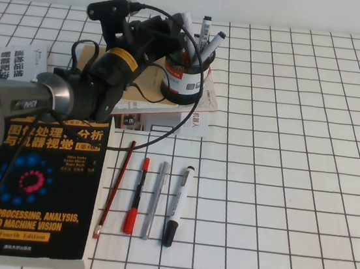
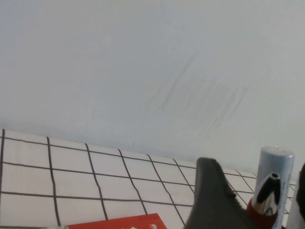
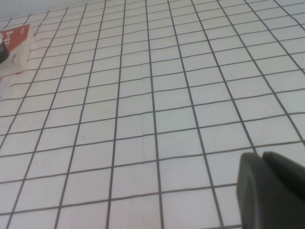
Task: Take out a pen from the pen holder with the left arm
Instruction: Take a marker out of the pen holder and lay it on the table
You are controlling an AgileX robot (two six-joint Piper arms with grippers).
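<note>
1. The pen holder (image 1: 185, 81), a black cup with a red and white label, stands at the far left-centre of the table (image 1: 292, 187), on top of a flat red-and-white booklet (image 1: 199, 118).
2. Several markers (image 1: 206, 27) stand in it, caps up and leaning outward.
3. The left pincer (image 1: 177, 29) is at the holder's rim, on its left side, among the marker tops.
4. Its wrist camera shows a grey-capped marker (image 2: 270, 176) between the two halves, which stand apart; one dark finger (image 2: 209, 195) is just beside it (I cannot tell whether it touches).
5. Nearer the robot, four writing tools lie in a row on the table, roughly parallel: a red pencil (image 1: 115, 189), a red pen (image 1: 136, 198), a silver pen (image 1: 155, 200) and a black marker (image 1: 176, 206).
6. To their left lies a dark textbook (image 1: 34, 195) titled "Image Processing, Analysis, and Machine Vision", partly under the left arm.
7. A white box with black print (image 1: 18, 63) sits at the far left.
8. The right pincer (image 3: 271, 191) is over bare gridded table, outside the high view; whether it is apart or together I cannot tell.
</note>
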